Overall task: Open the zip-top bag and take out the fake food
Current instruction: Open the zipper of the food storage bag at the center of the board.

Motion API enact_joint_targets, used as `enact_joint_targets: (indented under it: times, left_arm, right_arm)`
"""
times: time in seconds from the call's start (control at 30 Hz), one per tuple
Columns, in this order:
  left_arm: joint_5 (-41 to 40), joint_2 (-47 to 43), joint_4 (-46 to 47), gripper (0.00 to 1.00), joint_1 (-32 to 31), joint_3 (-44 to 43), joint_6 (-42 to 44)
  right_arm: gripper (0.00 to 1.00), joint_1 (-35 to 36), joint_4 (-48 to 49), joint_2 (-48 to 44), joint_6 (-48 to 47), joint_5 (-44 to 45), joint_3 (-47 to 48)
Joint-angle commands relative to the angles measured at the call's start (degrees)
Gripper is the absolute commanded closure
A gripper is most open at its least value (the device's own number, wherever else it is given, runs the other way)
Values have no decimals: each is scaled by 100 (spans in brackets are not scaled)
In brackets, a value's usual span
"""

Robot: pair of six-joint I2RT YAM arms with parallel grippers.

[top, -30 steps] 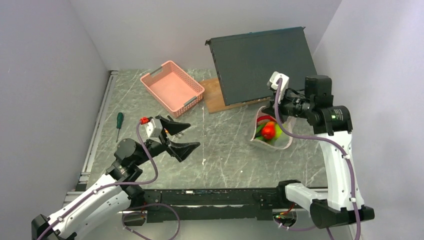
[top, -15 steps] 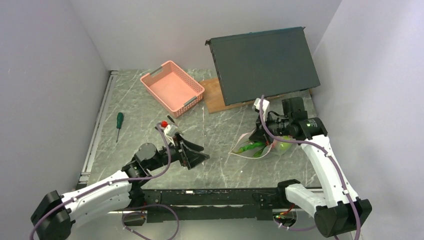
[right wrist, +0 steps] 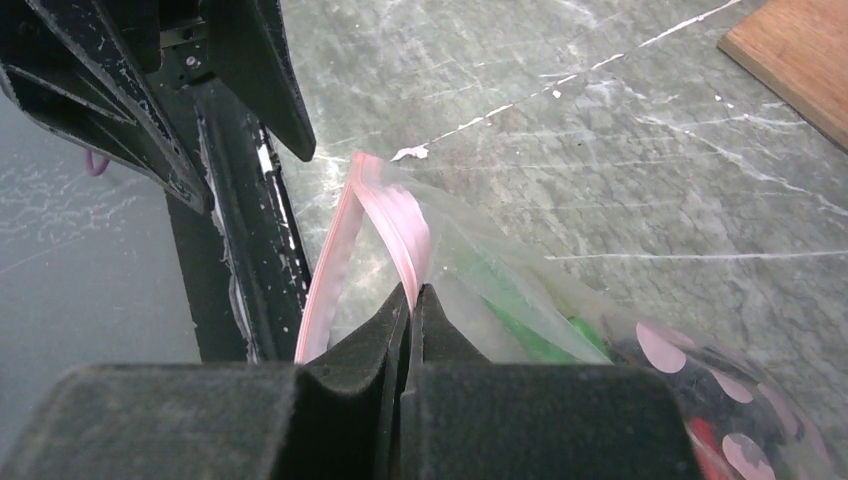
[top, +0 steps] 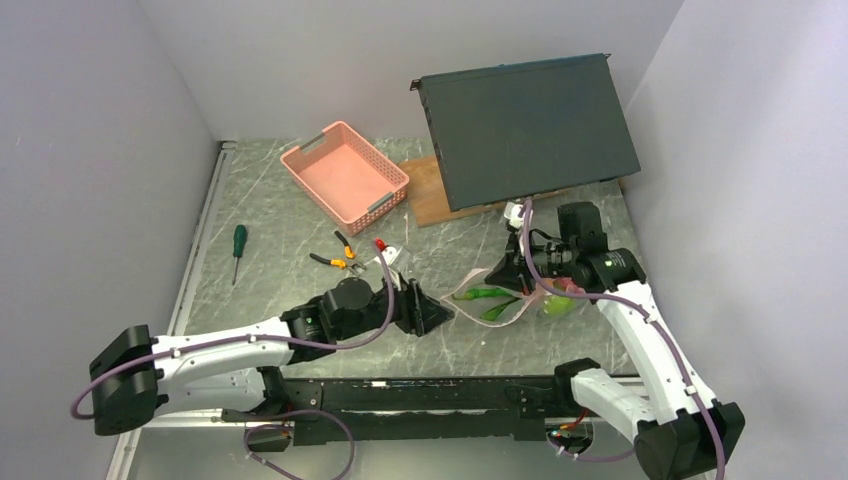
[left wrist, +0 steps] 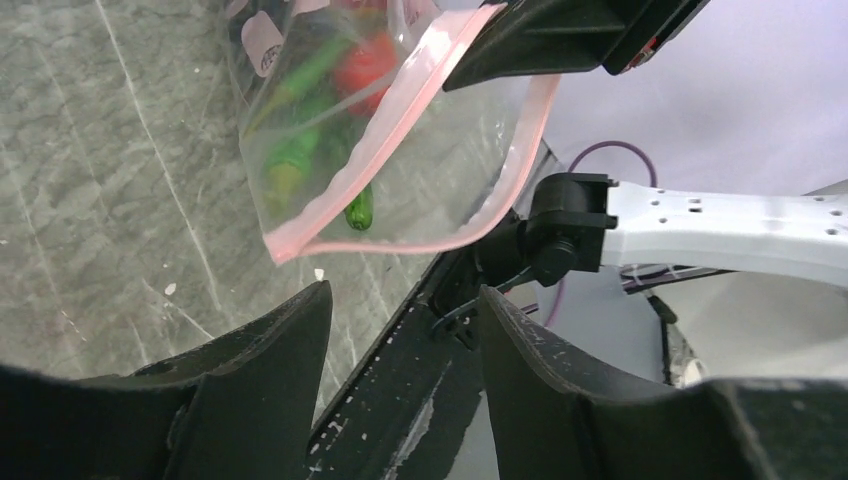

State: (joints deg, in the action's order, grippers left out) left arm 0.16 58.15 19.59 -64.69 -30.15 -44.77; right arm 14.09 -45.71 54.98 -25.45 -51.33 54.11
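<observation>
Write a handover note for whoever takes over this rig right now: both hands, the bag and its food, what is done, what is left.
Right hand: shut on one pink lip of the zip-top bag.
Left hand: open, facing the bag's mouth, touching nothing.
Fake food: inside the bag.
Done: the bag's mouth gapes open.
Left: take the food out.

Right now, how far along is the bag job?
Done: right fingers pinch one side of the pink zip strip of the zip-top bag, and the mouth looks partly parted. In hand: left fingers, open, sit just short of the other lip, not gripping it. Left: pull the mouth wide and take out the fake food; the green pepper and red piece are inside.
</observation>
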Motion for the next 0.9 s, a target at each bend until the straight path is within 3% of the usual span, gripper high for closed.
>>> enact_joint_targets:
  times: [0.0, 0.3, 0.63, 0.7, 0.8, 0.87]
  left_arm:
    - [-268, 222, -102, 40, -180, -559, 687]
    - [-159, 494, 623, 39, -240, -526, 988]
    - [-1411, 84, 658, 36, -606, -268, 1602]
    - [-1494, -60, 953, 31, -610, -81, 1585]
    - [-1673, -258, 1543, 12, -610, 288, 1281]
    - [-1720, -334, 1937, 7, -609, 516, 1033]
  right_arm:
    - [100, 31, 663, -213, 143, -305, -266]
    - [100, 20, 1342, -503, 495, -542, -834]
    - [100, 15, 2229, -1013, 987, -789, -1407]
    - [100, 6, 2365, -1153, 1037, -778, -1525]
    - [100, -43, 2474, -1319, 1059, -790, -1660]
    - [100, -94, 2484, -1380, 1033, -792, -1710]
